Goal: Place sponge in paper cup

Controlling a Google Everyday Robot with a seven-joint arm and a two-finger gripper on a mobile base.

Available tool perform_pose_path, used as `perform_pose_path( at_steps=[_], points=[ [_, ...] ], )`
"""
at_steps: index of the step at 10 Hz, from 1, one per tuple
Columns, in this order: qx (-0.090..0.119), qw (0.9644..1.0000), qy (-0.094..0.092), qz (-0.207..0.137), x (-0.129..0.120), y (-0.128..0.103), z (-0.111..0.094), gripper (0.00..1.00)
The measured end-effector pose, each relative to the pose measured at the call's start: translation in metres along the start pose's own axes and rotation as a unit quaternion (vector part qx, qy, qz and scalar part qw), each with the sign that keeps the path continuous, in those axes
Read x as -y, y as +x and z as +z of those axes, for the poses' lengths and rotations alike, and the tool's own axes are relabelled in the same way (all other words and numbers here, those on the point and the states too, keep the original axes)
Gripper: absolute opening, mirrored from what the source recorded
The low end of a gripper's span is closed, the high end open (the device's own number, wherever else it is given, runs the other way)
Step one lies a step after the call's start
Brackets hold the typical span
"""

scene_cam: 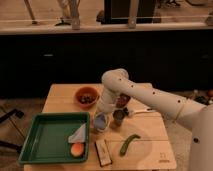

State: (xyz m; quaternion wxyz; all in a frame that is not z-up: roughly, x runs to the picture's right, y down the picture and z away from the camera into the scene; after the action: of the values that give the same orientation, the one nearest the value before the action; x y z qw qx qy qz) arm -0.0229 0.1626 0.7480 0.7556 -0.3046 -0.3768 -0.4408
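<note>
Right now your jaws [102,118] hang directly over the paper cup [99,123], with the sponge [100,120] showing pale blue at the cup's mouth just below them; you cannot tell whether they grip it. Its long axis is unclear. Just beside, right, stands a dark metallic cup [118,118]. No readable writing shows on the surface [150,142].

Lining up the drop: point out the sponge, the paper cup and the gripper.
sponge [101,120], camera view: pale blue top face.
paper cup [100,128], camera view: white side wall.
gripper [102,113], camera view: tip, just above the sponge.
</note>
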Motion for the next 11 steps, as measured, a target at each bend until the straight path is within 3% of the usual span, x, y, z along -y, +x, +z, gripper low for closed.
perform_pose_path(
  at_steps=[1, 2, 9, 11],
  points=[
    [0.003, 1.0000, 0.000, 0.000, -0.0007, 0.0003, 0.0008, 0.76],
    [0.005, 1.0000, 0.000, 0.000, -0.0014, 0.0007, 0.0011, 0.80],
    [0.014, 0.9999, -0.004, -0.007, 0.0015, 0.0005, 0.0024, 0.80],
    [0.022, 0.9997, 0.006, -0.009, -0.0032, 0.0040, 0.0028, 0.80]
  ],
)
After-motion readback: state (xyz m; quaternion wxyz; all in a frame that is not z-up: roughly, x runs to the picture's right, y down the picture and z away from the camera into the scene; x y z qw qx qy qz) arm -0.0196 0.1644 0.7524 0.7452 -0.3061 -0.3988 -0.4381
